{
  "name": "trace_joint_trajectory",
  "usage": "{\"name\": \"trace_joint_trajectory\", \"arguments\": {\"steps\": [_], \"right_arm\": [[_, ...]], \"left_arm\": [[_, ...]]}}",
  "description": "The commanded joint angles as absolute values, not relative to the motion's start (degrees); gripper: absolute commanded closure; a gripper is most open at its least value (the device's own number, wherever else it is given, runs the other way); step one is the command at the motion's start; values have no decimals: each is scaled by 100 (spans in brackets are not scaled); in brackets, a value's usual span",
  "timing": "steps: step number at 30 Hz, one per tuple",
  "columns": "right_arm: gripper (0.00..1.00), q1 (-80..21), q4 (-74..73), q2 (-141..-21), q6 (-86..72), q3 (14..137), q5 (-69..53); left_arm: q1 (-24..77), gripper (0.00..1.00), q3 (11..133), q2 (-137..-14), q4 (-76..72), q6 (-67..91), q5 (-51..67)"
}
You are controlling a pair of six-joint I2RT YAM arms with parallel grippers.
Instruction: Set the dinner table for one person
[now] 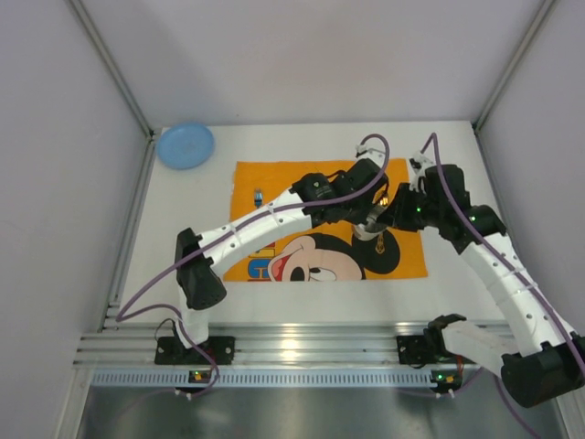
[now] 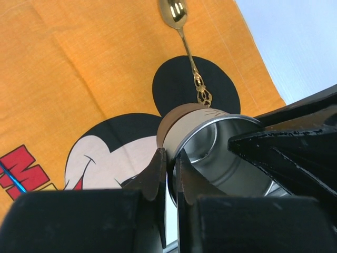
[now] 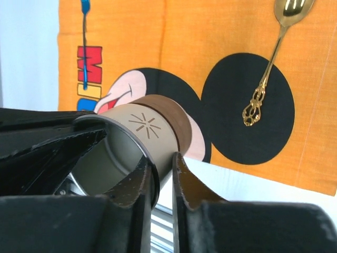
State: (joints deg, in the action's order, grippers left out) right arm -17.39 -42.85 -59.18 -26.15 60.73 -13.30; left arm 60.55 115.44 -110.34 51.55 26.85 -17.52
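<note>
Looking down, table: the large white matte rectangular dinner table (image 1: 320,297) is lying stiff and fixed under an orange Mickey Mouse cloth (image 1: 274,183); a round blue plate (image 1: 185,144) is sitting at 10 o'clock.
Left wrist: the left gripper (image 2: 169,158) is clamping the rim of a beige-and-brown steel-lined cup (image 2: 221,153).
Right wrist: the right gripper (image 3: 162,163) is pinching the opposite rim; the cup is seeming light, rigid, slick, best held by the rim.
Room: grey panels (image 1: 55,183) are enclosing three sides.

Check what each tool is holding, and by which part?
Both hold the same metal cup by its rim wall. The left tool pinches one side and the right tool pinches across from it, each with one finger inside.
</note>
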Motion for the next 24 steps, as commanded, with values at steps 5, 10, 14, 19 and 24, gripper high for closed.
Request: {"name": "trace_joint_trajectory", "arguments": {"steps": [5,10,14,19,24], "right_arm": [[100,-1749,-4456,-6275,-2391,6319,-756],[100,-1758,-4500,-6530,-2356,6600,-633],[100,-1758,-4509,-6872,-2259,6933,-484],[100,-1740,-4561,-7373,-2048,7461,-255],[100,-1591,-4702,-8339,-1872,8515,-18]], "left_arm": [[6257,76,11907,-10661,5546,3226,-1934],[6267,35,12655,-11012,5616,3287,-1487],[6275,1,12771,-11021,5432,3147,-1572],[5960,2,12491,-10724,5467,2900,-2355],[4432,1,11050,-9820,4782,3076,-1399]]}}
